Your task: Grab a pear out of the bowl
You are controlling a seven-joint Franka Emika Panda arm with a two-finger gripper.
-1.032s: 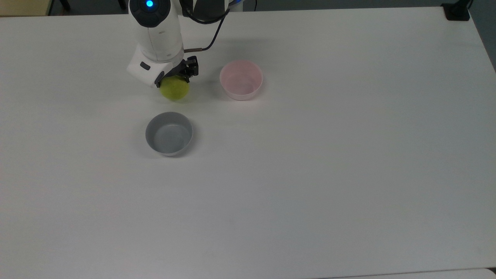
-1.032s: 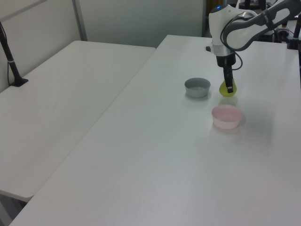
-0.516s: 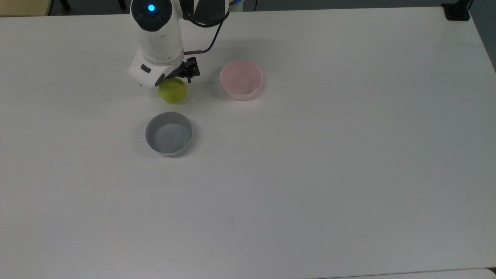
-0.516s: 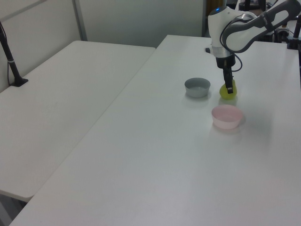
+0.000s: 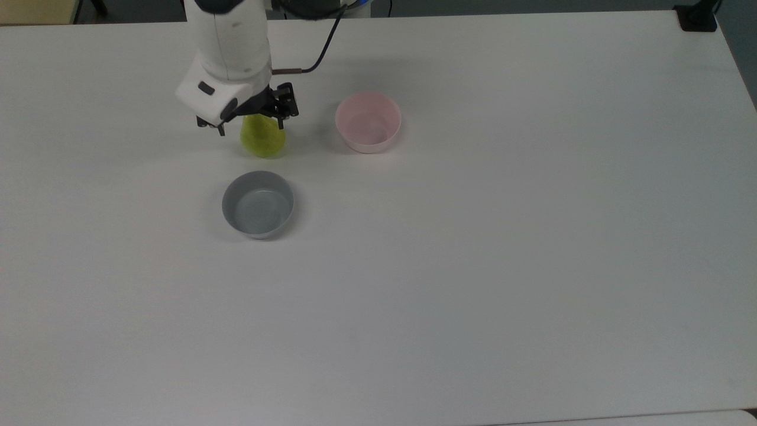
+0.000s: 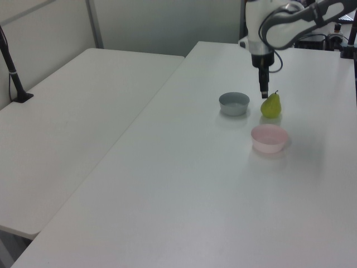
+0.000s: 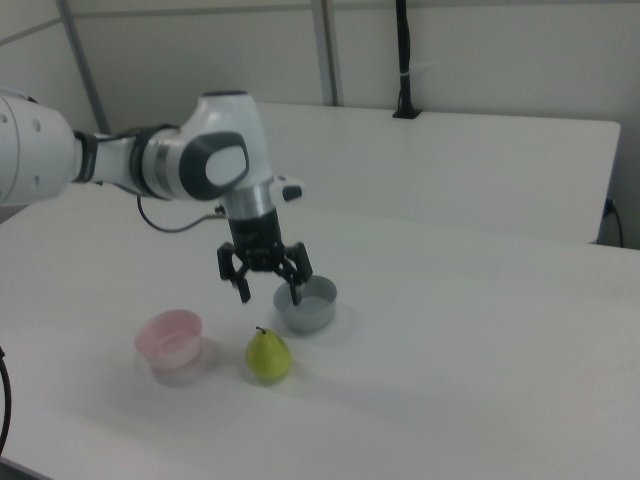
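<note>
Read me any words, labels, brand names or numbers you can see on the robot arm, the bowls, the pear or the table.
None can be read.
Pink bowl: plain walls, no text.
Grey bowl: plain, no text.
Pear: no sticker or mark.
Arm and hand: white and black casing, no lettering legible.
Table: bare white surface, no markings.

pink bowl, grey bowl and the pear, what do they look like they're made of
Pink bowl: probably plastic, with thin, plain, smooth walls and a slightly translucent pale look. Grey bowl: likely the same moulded plastic, opaque, with a soft sheen inside. Pear: matte yellow-green skin with a dark stem; whether it is real fruit or a plastic or foam replica cannot be told.
</note>
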